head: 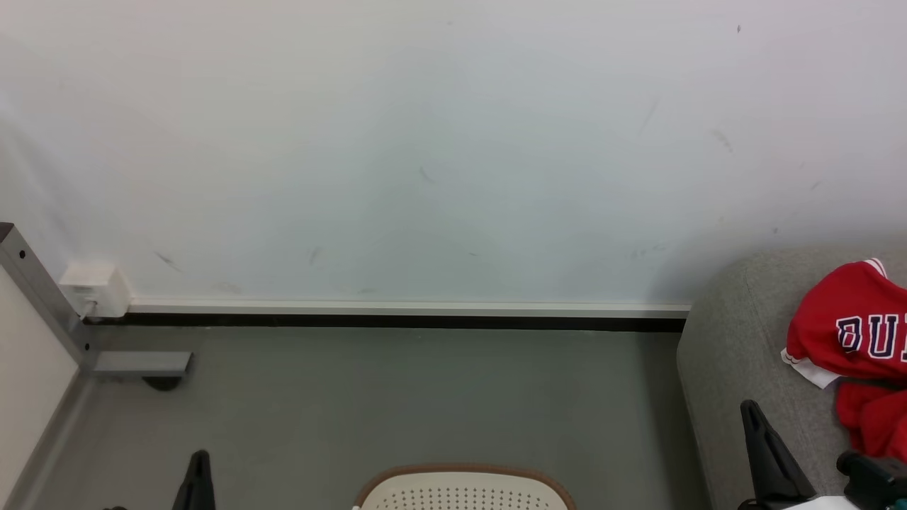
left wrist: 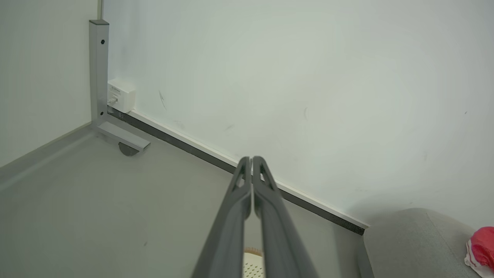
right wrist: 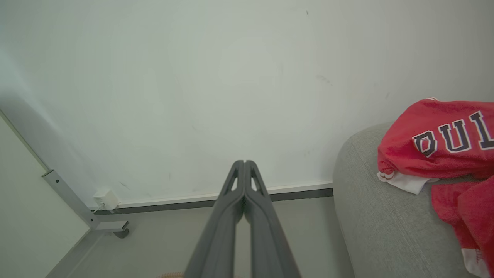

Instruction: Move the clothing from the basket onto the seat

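In your head view, the clothing [head: 854, 333] lies on the seat [head: 730, 347], and the basket [head: 464, 489] stands left of the seat. In your left wrist view, the left gripper [left wrist: 251, 160] is squeezed closed on nothing. In your right wrist view, the right gripper [right wrist: 244, 164] is closed and empty too, left of the seat.

White painted wall [head: 425, 142] across the rear, marked with faint dark scuffs. White skirting strip [head: 404, 308] along its base, with a black band [head: 404, 322] directly beneath. Plain grey floor [head: 390, 397], matte, evenly lit, with soft shadows. At the left, grey metal post [head: 35, 283] edging a pale panel [head: 28, 382], with a flat foot [head: 142, 363] resting on the floor. Small white box [head: 92, 289] mounted low on the wall, just beside the post.
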You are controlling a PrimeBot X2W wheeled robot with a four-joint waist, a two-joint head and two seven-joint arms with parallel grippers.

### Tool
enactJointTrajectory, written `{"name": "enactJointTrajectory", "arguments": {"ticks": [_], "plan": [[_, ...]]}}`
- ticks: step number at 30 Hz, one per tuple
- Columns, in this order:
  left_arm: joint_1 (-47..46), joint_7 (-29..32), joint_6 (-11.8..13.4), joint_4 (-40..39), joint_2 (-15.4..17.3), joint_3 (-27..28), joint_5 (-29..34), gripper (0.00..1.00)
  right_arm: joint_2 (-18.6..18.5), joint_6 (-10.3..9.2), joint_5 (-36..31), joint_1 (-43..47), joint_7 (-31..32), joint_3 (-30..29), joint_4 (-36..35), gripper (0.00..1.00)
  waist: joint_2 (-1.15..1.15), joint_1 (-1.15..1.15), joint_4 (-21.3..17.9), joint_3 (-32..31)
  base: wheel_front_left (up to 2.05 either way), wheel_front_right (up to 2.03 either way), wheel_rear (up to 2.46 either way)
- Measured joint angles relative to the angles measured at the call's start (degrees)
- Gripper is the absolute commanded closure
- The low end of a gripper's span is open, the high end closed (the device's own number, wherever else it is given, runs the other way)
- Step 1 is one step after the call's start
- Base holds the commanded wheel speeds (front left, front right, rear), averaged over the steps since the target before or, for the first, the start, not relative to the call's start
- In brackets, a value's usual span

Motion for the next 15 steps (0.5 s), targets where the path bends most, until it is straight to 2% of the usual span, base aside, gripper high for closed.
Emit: {"name": "enactJointTrajectory", "arguments": {"ticks": [15], "plan": [[-1.27,3.38,-0.49,-0.70,0.00,-0.48,-13.80,1.00,1.36,0.00,12.16,-0.16,3.57,-3.14,-0.32,1.00,0.00,0.00,-0.12,0.54,0.00,0.00,0.00]]}}
